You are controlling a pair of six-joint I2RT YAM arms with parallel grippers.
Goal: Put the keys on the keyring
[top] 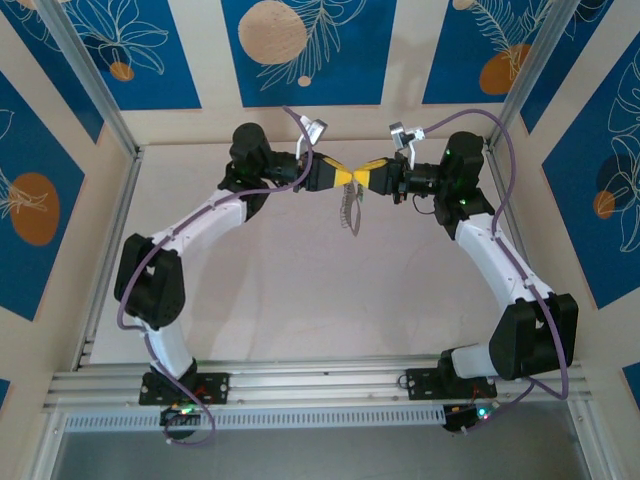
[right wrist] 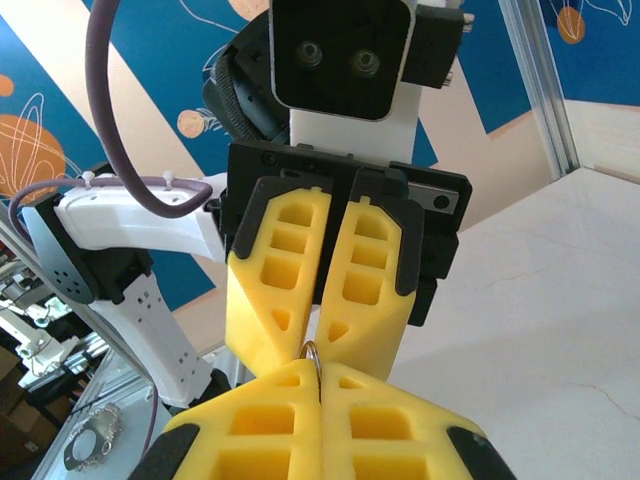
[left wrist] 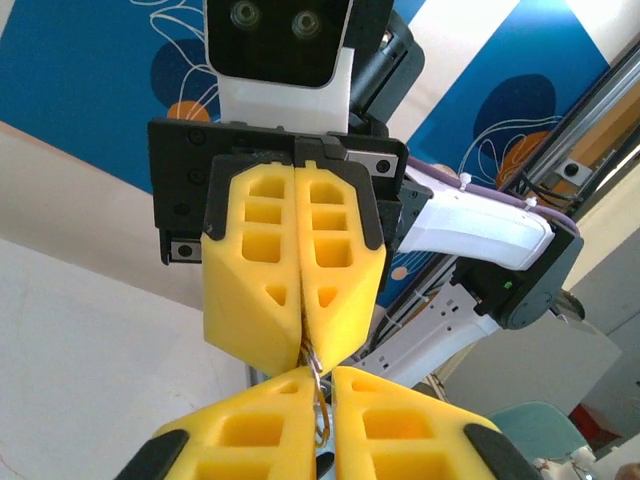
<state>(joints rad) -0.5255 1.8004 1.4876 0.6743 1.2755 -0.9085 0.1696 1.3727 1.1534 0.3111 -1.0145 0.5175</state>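
Contact between the two pincers is made tip to tip above the middle of the worktop's (top: 300,300) far edge, and the keyring (right wrist: 312,353) is held aloft there. The right pincer (right wrist: 318,372) is closed fully on the thin loop. The left pincer (left wrist: 322,378) is nearly closed with the wire in its slit, though a firm grip cannot be confirmed. The loop is judged light, stiff and slick, with its silvery fringe (top: 350,215) free to swing. It is best pinched on bare wire.

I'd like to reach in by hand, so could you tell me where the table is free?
Free: the table patch between the left arm, right arm and near rail. Crowded: far middle, where left gripper and right gripper meet, the keyring dangling.
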